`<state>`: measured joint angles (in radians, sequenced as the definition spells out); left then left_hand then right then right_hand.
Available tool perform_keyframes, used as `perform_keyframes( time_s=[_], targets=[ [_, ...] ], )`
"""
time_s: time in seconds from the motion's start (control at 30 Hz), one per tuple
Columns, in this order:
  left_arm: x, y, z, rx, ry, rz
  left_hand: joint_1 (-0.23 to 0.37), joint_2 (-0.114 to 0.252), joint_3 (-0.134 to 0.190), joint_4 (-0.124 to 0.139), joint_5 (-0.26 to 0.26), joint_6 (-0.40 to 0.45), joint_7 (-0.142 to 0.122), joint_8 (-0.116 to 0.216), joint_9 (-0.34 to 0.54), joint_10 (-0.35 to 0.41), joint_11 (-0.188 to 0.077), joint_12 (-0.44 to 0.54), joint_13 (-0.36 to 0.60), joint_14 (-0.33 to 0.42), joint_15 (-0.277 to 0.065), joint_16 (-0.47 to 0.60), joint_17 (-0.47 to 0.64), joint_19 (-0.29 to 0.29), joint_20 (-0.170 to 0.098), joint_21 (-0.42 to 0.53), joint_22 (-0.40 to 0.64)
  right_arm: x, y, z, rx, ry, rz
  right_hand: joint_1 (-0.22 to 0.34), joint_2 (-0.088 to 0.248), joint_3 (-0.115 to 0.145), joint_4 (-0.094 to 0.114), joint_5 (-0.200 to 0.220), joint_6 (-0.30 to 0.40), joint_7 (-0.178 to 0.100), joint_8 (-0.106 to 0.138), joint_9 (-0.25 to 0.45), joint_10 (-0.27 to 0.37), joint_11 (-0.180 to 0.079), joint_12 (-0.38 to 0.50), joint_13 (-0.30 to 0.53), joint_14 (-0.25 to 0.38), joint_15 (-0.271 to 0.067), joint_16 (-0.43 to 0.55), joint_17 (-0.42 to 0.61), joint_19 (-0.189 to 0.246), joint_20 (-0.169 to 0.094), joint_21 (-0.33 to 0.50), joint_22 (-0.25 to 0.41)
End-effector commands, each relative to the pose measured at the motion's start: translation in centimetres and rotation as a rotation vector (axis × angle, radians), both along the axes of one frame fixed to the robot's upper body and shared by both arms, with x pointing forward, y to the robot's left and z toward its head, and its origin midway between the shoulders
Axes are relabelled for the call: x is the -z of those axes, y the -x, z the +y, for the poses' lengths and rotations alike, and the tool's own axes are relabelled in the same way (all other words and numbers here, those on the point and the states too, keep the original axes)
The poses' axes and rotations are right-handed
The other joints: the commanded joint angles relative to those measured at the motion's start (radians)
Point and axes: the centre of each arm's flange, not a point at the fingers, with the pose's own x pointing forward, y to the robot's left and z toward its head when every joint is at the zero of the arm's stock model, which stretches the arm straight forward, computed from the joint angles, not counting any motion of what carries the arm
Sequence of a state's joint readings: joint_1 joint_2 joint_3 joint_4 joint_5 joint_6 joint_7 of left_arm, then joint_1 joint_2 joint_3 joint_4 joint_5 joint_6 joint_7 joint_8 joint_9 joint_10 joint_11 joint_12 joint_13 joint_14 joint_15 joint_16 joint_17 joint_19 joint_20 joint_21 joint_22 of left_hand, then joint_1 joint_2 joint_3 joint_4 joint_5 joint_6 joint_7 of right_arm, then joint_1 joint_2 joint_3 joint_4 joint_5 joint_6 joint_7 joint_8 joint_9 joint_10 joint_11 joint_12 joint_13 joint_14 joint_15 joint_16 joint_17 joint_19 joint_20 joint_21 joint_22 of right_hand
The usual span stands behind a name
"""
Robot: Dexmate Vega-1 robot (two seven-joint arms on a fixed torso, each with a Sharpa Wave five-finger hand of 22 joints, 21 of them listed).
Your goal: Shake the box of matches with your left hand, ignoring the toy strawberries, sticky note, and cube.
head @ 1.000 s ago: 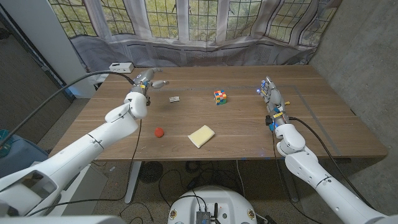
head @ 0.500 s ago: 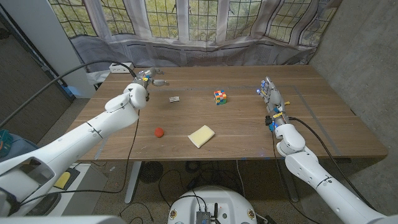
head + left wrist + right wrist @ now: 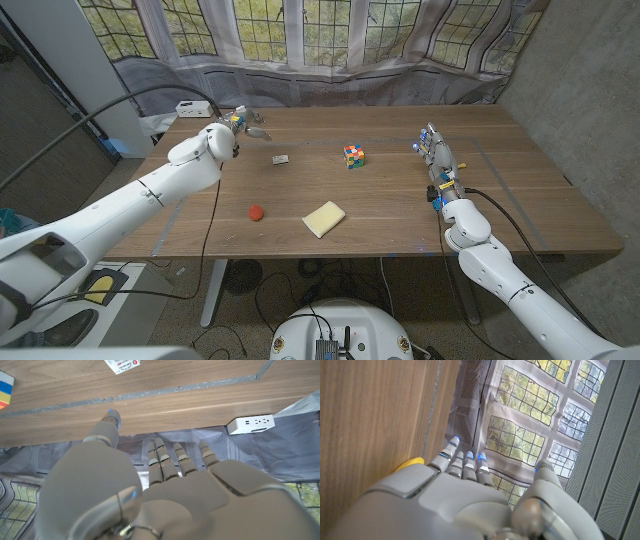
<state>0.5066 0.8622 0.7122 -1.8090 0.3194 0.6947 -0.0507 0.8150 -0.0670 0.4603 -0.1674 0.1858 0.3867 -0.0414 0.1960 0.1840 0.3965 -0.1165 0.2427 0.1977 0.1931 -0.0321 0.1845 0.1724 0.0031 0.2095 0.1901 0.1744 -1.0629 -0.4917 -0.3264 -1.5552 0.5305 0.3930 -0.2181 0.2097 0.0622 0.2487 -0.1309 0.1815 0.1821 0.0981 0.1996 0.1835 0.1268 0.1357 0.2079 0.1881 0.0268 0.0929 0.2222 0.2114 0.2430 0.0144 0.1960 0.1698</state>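
The matchbox (image 3: pixel 281 159) is a small white box lying on the wooden table (image 3: pixel 400 210), left of centre toward the back; its printed face (image 3: pixel 122 365) also shows in the left wrist view. My left hand (image 3: pixel 240 124) hovers near the table's back left edge, behind and left of the matchbox and apart from it. Its fingers (image 3: pixel 170 457) are stretched out with nothing in them. My right hand (image 3: pixel 435 152) stands on its edge at the right side of the table, fingers (image 3: pixel 462 460) straight and holding nothing.
A multicoloured cube (image 3: pixel 354 156) stands right of the matchbox. One red toy strawberry (image 3: pixel 256 212) and a yellow sticky note (image 3: pixel 324 218) lie nearer the front. A white power strip (image 3: pixel 192 108) sits at the back left corner, by the curtain.
My left arm has swung outward and lifted, and its hand has drifted slightly toward the table's back edge. The matchbox and my right hand have not moved.
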Motion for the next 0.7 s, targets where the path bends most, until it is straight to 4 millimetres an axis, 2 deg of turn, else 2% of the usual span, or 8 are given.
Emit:
perform_keyframes(
  time_s=[0.03, 0.37, 0.5, 0.7],
  targets=[
    [-1.0, -0.9, -0.5, -0.019, -0.120, 0.108, 0.053, 0.029, 0.023, -0.004, -0.001, -0.020, 0.001, -0.004, 0.003, -0.017, 0.006, -0.012, 0.004, -0.015, 0.002, -0.001, 0.000, -0.014, 0.003, -0.003, 0.002, 0.1, 0.0, 0.2, 0.002, -0.005, -0.002, 0.010, -0.001, 0.003, -0.003, -0.002, 0.007, -0.002, -0.001, 0.004, 0.012, 0.002, -0.002, 0.006, 0.002, 0.001, -0.003, 0.005, 0.001, 0.008, -0.003, 0.004],
    [-1.3, -1.7, -0.7, -0.039, -0.194, 0.160, 0.095, 0.047, 0.035, -0.009, -0.002, -0.027, -0.014, -0.003, 0.003, -0.023, -0.002, -0.017, 0.004, -0.025, 0.007, -0.003, -0.001, -0.019, 0.003, -0.003, 0.002, 0.0, 0.4, 0.3, 0.012, -0.012, -0.007, 0.011, 0.001, 0.004, -0.003, -0.002, 0.012, -0.004, 0.000, 0.004, 0.012, 0.001, -0.003, 0.006, 0.003, 0.001, -0.003, 0.005, 0.001, 0.008, -0.003, 0.004],
    [-1.5, -1.9, -0.8, -0.057, -0.229, 0.192, 0.106, 0.045, 0.033, -0.008, -0.005, -0.012, -0.027, 0.004, 0.003, -0.008, -0.012, -0.012, 0.004, -0.022, -0.006, -0.001, -0.002, -0.026, 0.004, -0.004, 0.001, 0.0, 0.5, 0.5, 0.016, -0.011, -0.011, 0.012, 0.001, 0.004, -0.003, -0.002, 0.013, -0.003, 0.000, 0.004, 0.012, 0.002, -0.003, 0.006, 0.003, -0.001, -0.003, 0.005, 0.000, 0.009, -0.003, 0.004],
    [-1.6, -2.4, -0.9, -0.061, -0.268, 0.225, 0.107, 0.039, 0.026, -0.004, -0.009, -0.017, -0.024, 0.001, 0.003, -0.018, -0.016, -0.018, 0.004, -0.031, -0.008, -0.004, -0.002, -0.032, 0.003, -0.005, 0.001, -0.1, 0.6, 0.8, 0.016, -0.006, -0.014, 0.013, 0.002, 0.004, -0.004, -0.002, 0.015, -0.003, 0.000, 0.004, 0.012, 0.001, -0.003, 0.006, 0.000, 0.000, -0.005, 0.005, -0.003, 0.009, -0.003, 0.004]
  ],
)
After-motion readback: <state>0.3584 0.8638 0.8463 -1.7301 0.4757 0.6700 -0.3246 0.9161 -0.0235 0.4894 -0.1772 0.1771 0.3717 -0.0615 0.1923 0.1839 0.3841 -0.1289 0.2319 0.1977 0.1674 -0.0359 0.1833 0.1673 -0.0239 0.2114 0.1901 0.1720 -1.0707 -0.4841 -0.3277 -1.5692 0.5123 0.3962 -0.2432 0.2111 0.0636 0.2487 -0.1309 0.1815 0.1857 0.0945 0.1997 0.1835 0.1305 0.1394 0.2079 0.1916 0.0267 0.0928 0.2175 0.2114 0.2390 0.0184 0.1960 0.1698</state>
